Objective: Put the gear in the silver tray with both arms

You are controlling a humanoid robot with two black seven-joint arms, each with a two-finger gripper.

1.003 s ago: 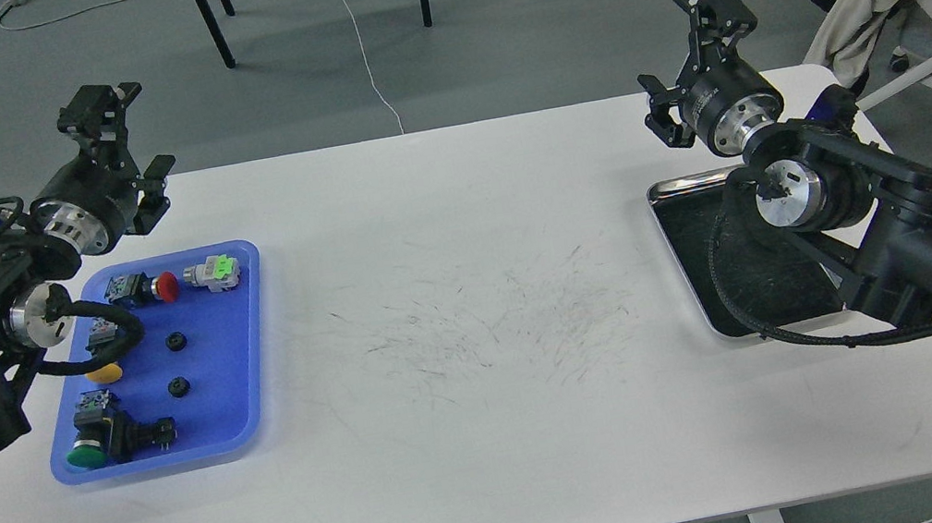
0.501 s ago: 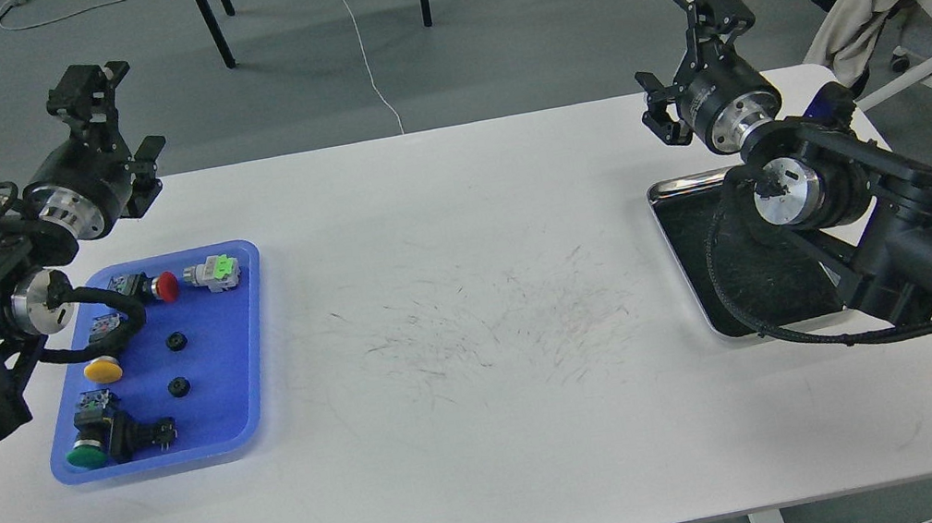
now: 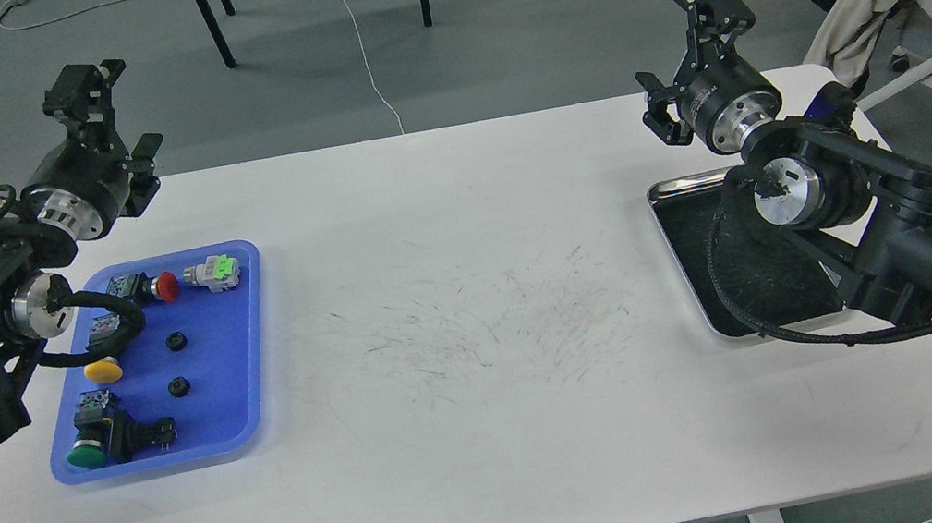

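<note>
Since a second ago, the left hand [image 3: 98,123] has been drawn back and up, off the far corner of the blue tray [image 3: 251,352], so that a yellow button [image 3: 102,370] is a little more uncovered; the right hand [image 3: 698,42] has hardly shifted. Both hands are held high beyond the far edge of the bench [image 3: 495,444], and nothing is gripped by either. The fingers of each are seen spread well apart, one raised and one low at the side.

Two small black gears are seen in the blue tray, one [image 3: 177,342] farther from the robot and one [image 3: 178,386] nearer, lying apart from each other among the push-button switches. Neither is touched. The silver tray [image 3: 679,187] lies at the other end of the bench, under the right arm, and its visible bottom is bare; part of it is hidden by that arm. The task is judged not yet begun: a gear must first be picked up.

Trouble is to be expected at the pick. The gears are small and low, so a finger brought down slightly off could skid one aside or nudge a neighbouring switch. The trays are well apart, so a handover over mid-bench is probably needed, and a gear held by a thin edge could be dropped there.
</note>
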